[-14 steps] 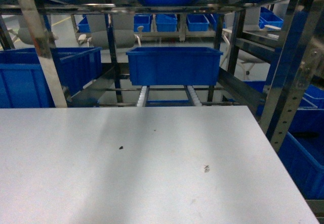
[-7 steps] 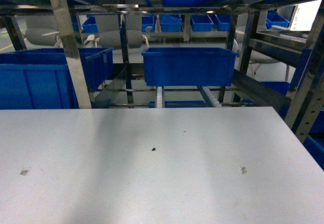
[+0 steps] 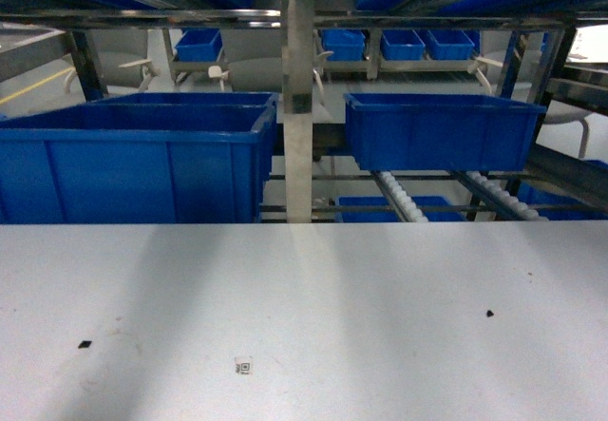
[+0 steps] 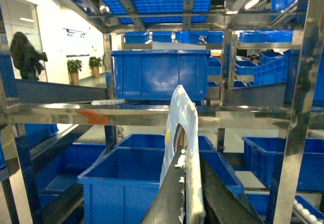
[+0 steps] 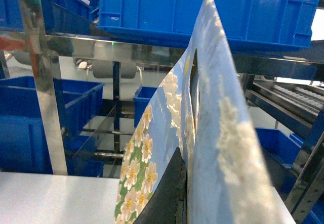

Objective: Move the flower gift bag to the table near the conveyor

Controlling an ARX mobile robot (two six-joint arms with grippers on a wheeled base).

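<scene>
The flower gift bag (image 5: 217, 82), pale blue with white and yellow blossoms, is held upright and seen edge-on in both wrist views. My right gripper (image 5: 186, 168) is shut on one of its walls, with a dark finger (image 5: 169, 196) pressed against the flowered side. My left gripper (image 4: 188, 163) is shut on the bag's thin white edge (image 4: 182, 113), near its cut-out handle. The white-grey table (image 3: 380, 326) fills the lower head view, where neither the bag nor either gripper shows. The conveyor (image 3: 404, 202) with white roller wheels slopes down to the table's far edge at the right.
A large blue bin (image 3: 133, 164) sits behind the table's far edge at left, and a smaller bin (image 3: 442, 131) rests on the conveyor. A steel upright (image 3: 299, 107) stands between them. The table carries a printed code mark (image 3: 244, 367) and black specks. A person (image 4: 25, 57) stands far off.
The head view has swung left. The bin on the conveyor and the rollers slid to the right of the picture, and the large left bin came fully into view.
</scene>
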